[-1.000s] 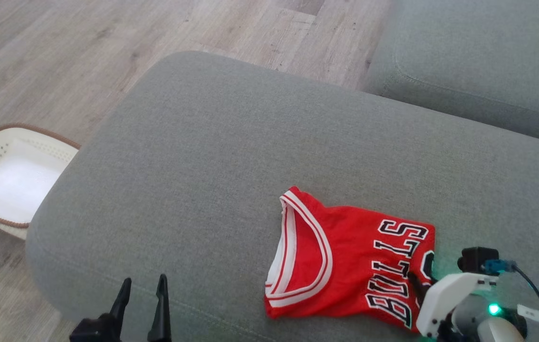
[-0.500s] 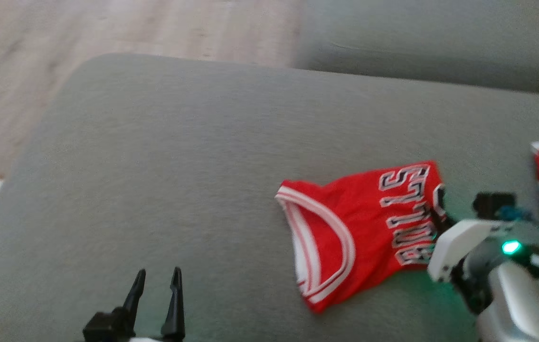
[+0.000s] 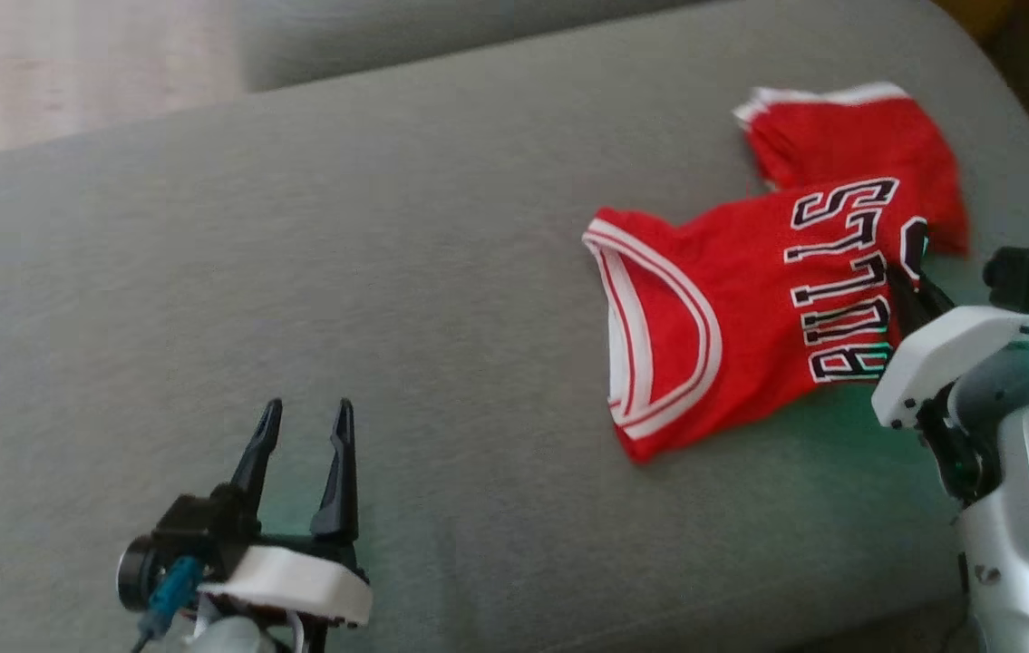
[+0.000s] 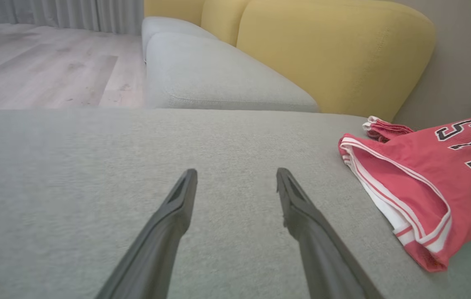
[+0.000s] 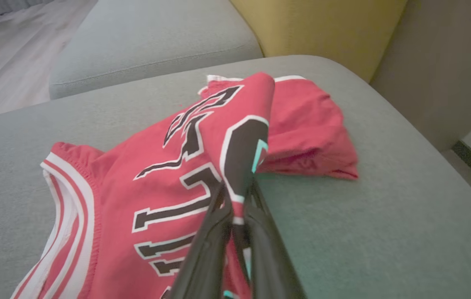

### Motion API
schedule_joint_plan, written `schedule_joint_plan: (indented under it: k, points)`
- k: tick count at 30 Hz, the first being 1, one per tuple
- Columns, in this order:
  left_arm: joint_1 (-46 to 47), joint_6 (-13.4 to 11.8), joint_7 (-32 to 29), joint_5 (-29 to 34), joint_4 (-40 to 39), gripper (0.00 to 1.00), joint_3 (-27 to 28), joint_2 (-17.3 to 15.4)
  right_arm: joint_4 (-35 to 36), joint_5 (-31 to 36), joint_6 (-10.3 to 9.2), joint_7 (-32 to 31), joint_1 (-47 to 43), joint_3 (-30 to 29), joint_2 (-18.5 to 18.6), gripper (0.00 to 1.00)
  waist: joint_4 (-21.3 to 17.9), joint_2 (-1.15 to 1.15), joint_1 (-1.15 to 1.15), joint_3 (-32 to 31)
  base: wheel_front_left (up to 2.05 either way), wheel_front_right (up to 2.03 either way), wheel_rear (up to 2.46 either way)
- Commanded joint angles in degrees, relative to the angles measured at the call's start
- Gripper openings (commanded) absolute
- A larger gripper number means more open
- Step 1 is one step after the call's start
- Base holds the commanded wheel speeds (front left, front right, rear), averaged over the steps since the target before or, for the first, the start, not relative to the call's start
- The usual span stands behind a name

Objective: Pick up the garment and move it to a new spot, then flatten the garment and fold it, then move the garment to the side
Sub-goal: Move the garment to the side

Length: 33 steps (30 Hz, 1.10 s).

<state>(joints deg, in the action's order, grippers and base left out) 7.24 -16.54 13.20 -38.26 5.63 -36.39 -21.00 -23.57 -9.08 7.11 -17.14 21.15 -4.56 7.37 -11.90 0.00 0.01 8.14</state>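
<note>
Garment (image 3: 732,317) (red jersey) sits pinched in the right gripper (image 3: 904,277) at 3 o'clock. Left gripper (image 3: 309,405), at 7 o'clock, stands spread.

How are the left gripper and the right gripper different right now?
The left gripper is open with nothing between its fingers; the right gripper is shut on the red jersey. The left gripper is over bare grey cushion, apart from the jersey; the right gripper pinches a fold of it beside the lettering. Both have two long dark fingers.
</note>
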Motion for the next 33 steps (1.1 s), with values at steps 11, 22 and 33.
schedule_joint_plan:
  k: [11, 22, 33]
  points:
    - [3.2, 0.2, -0.5, 0.6, -0.6, 1.00, 1.9, -1.5, 2.8, -1.0, 0.37, 1.2, 6.5, 3.7, -1.9, 0.00, -5.7, 0.00, -0.01, 4.3, 0.00, 0.00, 0.00]
    - [2.4, -0.1, 0.0, 0.1, -0.1, 1.00, 2.2, -1.2, -2.0, -0.8, 0.37, -2.8, 19.9, 5.1, -2.0, 0.00, -0.4, 0.00, -0.01, 3.3, 0.00, 0.00, 0.00]
    - [2.4, 0.3, 0.6, 0.0, 0.5, 1.00, 2.2, -0.7, -8.9, 2.1, 0.37, -2.7, 28.6, -4.5, 2.8, 0.00, 3.0, 0.00, -0.01, 4.1, 0.00, 0.00, 0.00]
